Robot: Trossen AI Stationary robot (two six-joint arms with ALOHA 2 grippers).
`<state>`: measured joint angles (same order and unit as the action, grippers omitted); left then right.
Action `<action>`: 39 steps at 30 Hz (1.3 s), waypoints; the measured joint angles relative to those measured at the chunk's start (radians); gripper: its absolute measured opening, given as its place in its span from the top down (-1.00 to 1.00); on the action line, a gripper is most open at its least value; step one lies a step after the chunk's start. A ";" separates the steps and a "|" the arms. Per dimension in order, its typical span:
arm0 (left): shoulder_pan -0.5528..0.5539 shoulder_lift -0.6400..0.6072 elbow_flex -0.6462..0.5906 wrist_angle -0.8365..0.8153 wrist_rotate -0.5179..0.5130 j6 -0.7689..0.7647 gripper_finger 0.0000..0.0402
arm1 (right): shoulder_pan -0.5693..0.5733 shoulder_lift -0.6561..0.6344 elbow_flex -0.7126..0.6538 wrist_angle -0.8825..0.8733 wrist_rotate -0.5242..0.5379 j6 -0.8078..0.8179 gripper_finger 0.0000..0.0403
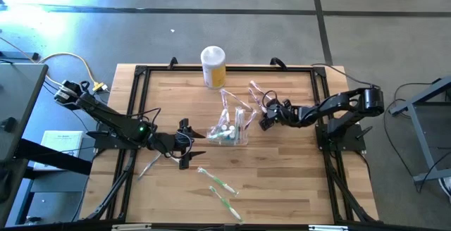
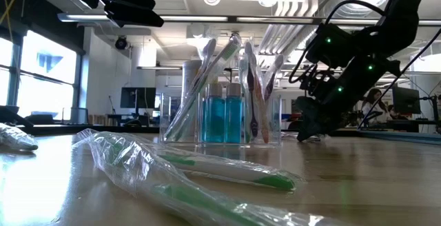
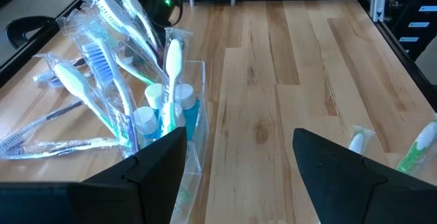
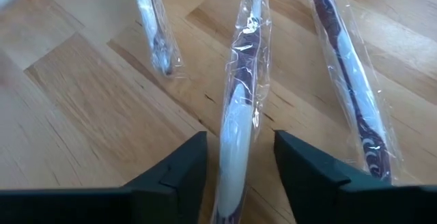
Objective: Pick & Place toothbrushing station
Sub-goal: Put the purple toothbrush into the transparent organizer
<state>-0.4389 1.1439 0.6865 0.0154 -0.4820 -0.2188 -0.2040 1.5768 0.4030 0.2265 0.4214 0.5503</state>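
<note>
The toothbrushing station (image 1: 231, 134), a clear plastic holder, stands on its base at the table's middle. Blue bottles and several wrapped toothbrushes (image 3: 109, 67) stick up out of it. My left gripper (image 1: 184, 144) hovers open just left of it, pointing at it, and its fingertips (image 3: 239, 138) hold nothing. My right gripper (image 1: 266, 120) is low over the table, right of the station. It is open, with one finger on either side of the handle of a wrapped toothbrush (image 4: 235, 115) that lies flat on the wood. A gap shows on both sides of the handle.
A yellow canister with a white lid (image 1: 213, 65) stands at the far middle. Two more wrapped toothbrushes (image 4: 153, 33) (image 4: 348, 67) lie beside the straddled one. Wrapped green toothbrushes (image 1: 220, 183) lie toward the near edge, and another (image 1: 150, 165) lies by the left arm. A black frame (image 1: 137, 104) borders the table.
</note>
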 joint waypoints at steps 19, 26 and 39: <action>0.000 0.000 0.000 -0.026 0.000 -0.034 -0.31 | 0.019 0.001 -0.001 -0.031 0.082 -0.004 0.91; 0.000 0.000 0.000 -0.027 0.000 -0.034 -0.31 | 0.076 -0.072 -0.008 -0.102 0.134 -0.016 0.91; 0.000 0.000 0.000 -0.005 0.000 -0.049 -0.31 | 0.244 -0.411 -0.005 -0.319 0.343 0.027 0.91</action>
<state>-0.4389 1.1436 0.6861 0.0109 -0.4820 -0.2675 0.0396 1.1658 0.3981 -0.0926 0.7640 0.5770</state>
